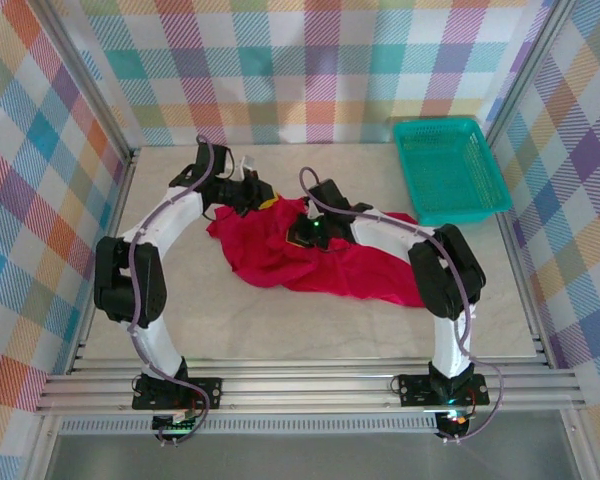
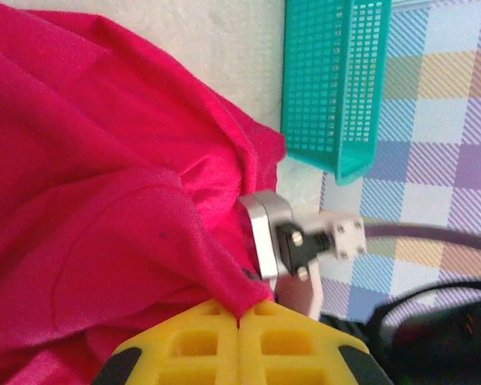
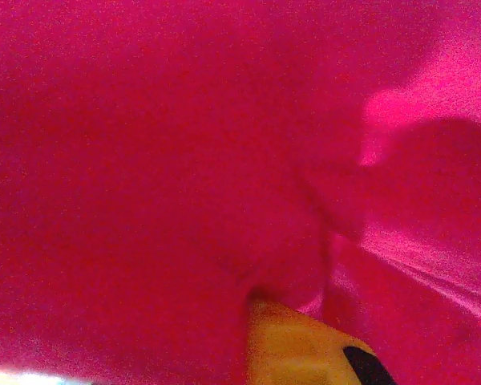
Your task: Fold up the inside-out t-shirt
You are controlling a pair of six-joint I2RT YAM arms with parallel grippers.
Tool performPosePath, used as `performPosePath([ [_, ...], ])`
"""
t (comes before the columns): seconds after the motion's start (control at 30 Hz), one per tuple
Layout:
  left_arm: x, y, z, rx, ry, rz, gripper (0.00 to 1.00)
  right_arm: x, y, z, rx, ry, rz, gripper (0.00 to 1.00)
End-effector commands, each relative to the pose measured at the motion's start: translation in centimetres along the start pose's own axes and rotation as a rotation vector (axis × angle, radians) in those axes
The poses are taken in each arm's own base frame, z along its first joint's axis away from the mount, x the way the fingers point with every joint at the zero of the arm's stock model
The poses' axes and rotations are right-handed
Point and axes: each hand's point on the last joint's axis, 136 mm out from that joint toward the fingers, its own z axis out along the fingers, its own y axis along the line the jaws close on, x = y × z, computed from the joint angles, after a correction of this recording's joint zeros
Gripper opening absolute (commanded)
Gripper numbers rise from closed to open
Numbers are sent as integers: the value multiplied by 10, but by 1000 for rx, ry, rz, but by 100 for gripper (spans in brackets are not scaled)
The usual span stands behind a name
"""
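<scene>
The inside-out t-shirt (image 1: 275, 258) lies as a rumpled red heap in the middle of the desk (image 1: 280, 330), spread more to the right than to the left, with no flat panel or clean fold anywhere. We judge the folding proper not yet begun: the cloth first has to be opened out and laid flat.

That explains the hold at its far left edge. The left gripper (image 2: 240, 321) has its yellow fingers closed together, with a peak of cloth pinched between them. From there the fabric drapes away in loose ridges. A grip on an edge like this lets the arm pull the heap open rather than push it about.

The right gripper (image 1: 300, 235) sits on the middle of the garment, closed and pressed into red cloth that wraps around it. We cannot tell whether it has a fold in its grip or merely bears down on the shirt.

A teal basket (image 1: 450, 170) stands at the far right corner, apart from the shirt.
</scene>
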Motion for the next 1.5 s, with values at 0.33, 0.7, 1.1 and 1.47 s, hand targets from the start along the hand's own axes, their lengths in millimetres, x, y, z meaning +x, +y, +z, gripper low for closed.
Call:
performPosePath([
  [0.33, -13, -34, -62, -68, -196, 149, 32, -21, -44, -181, -26, -243, 23, 0],
  [0.7, -4, 56, -53, -382, -180, 124, 48, -43, -117, -197, 131, -314, 231, 0],
  [1.1, 19, 135, -6, -567, -12, 90, 48, 13, -96, -171, 269, -195, 92, 67],
  [1.47, -1, 143, 4, -594, -54, 80, 51, -31, -99, -79, 368, -81, 14, 69],
])
